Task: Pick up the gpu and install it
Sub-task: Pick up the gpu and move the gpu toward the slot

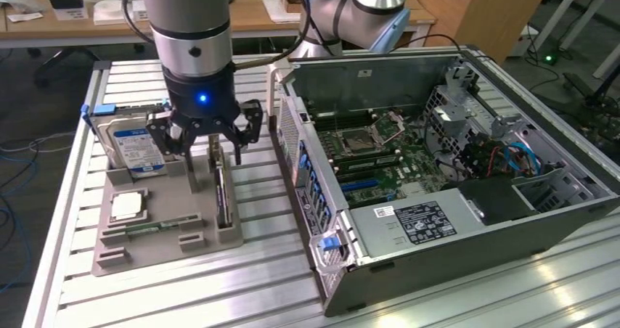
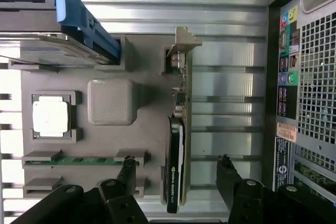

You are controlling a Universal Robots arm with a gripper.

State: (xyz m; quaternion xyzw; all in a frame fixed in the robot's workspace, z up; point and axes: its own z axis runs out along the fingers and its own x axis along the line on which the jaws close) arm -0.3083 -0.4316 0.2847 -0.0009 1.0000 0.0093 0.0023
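An open PC case (image 1: 436, 161) lies on the slatted bench (image 1: 194, 292). Beside it, toward the bench edge on the exterior view's left, a grey tray (image 1: 150, 251) holds an upright hard drive (image 1: 131, 146), a CPU (image 1: 128, 206) and a memory stick (image 1: 145, 230).

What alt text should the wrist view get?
The gripper, fingers open, straddles the gpu, which stands on edge in a gray holder, without touching it. The holder also carries a hard drive, a processor and a memory stick; the computer case sits beside it.
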